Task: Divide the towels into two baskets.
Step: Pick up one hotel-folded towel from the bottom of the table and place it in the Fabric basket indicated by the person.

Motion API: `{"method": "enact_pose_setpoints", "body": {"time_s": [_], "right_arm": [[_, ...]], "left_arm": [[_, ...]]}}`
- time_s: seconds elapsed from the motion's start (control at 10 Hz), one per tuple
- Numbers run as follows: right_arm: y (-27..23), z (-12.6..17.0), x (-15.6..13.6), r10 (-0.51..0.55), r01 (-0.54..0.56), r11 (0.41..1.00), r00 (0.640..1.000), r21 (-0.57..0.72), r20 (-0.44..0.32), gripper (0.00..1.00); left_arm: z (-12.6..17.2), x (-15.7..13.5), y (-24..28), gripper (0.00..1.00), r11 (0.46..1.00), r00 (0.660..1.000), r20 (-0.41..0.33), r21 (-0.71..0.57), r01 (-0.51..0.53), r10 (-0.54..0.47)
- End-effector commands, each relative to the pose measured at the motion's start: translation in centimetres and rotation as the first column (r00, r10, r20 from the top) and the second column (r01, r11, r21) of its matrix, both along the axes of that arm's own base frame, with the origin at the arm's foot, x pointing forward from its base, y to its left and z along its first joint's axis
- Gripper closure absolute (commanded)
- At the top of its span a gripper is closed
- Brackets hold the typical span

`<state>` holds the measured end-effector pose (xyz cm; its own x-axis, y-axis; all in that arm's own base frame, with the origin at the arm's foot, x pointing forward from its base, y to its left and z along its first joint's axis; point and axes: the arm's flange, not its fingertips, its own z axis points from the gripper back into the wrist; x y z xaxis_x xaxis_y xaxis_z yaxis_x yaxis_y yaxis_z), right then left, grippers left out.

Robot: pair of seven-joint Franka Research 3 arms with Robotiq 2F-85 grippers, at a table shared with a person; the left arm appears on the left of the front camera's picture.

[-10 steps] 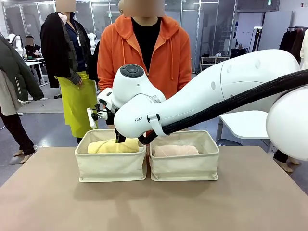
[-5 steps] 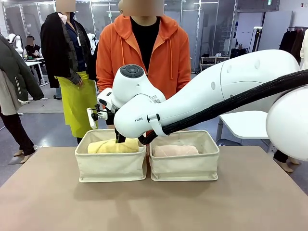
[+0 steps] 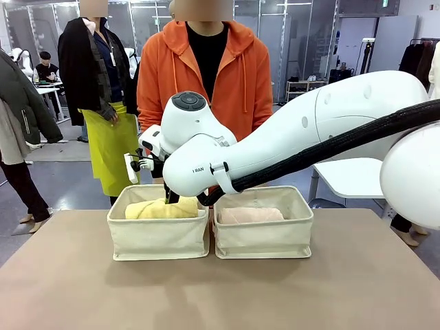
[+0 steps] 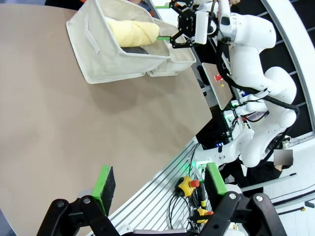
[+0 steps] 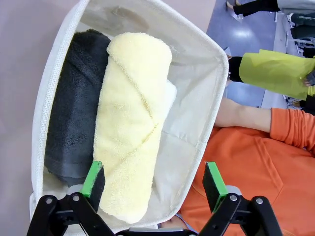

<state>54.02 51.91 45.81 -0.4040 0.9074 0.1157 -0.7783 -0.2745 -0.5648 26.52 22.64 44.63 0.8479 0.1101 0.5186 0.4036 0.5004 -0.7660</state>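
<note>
My right fingers (image 5: 153, 183) are spread wide over the left cream canvas basket (image 3: 158, 234), holding nothing. The pale yellow rolled terry towel (image 5: 130, 123) lies right below them, beside a dark grey rolled towel (image 5: 74, 113), its long axis running away from the wrist; one pad touches its near end, so the yellow roll isn't straddled. A pale pink rolled towel (image 3: 251, 215) sits in the right cream canvas basket (image 3: 263, 234). My left fingers (image 4: 160, 181), apart and empty, hang well away over the brown surface (image 4: 74, 128). Right arm is clearly nearer.

My front camera faced across the brown table (image 3: 220, 289); the left wrist camera watched from afar, the right peered closely into the cream canvas basket (image 5: 206, 123) all shared.
</note>
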Motion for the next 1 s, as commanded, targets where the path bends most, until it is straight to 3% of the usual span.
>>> {"method": "enact_pose_setpoints", "body": {"time_s": [0.0,0.2,0.3,0.4,0.5,0.6,0.9], "right_arm": [[-2.8,3.2,-2.1,-0.058,0.061,0.995,0.997,0.078,-0.05,0.0],[-7.7,7.1,-5.0,-0.14,0.183,0.948,0.974,0.26,-0.178,0.0],[-10.6,8.1,-6.1,-0.183,0.24,0.931,0.958,0.273,-0.22,0.0],[-13.9,8.7,-6.9,-0.245,0.337,0.888,0.923,0.314,-0.298,0.0],[-17.3,9.2,-7.9,-0.251,0.42,0.83,0.868,0.366,-0.428,0.0],[-19.9,9.6,-8.9,-0.257,0.483,0.788,0.822,0.382,-0.509,0.0],[-25.0,10.2,-11.6,-0.14,0.569,0.711,0.691,0.414,-0.709,0.0]], "left_arm": [[0.5,-0.3,-0.1,0.07,1.0,1.0,0.0,-0.019,-0.005,0.005],[0.5,-0.3,-0.1,0.07,1.0,1.0,0.0,-0.019,-0.005,0.005],[0.5,-0.3,-0.1,0.07,1.0,1.0,0.0,-0.019,-0.005,0.005],[0.5,-0.3,-0.1,0.07,1.0,1.0,0.0,-0.019,-0.005,0.005],[0.5,-0.3,-0.1,0.07,1.0,1.0,0.0,-0.019,-0.005,0.005],[0.5,-0.3,-0.1,0.07,1.0,1.0,0.0,-0.019,-0.005,0.005],[0.5,-0.3,-0.1,0.07,1.0,1.0,0.0,-0.019,-0.005,0.005]]}}
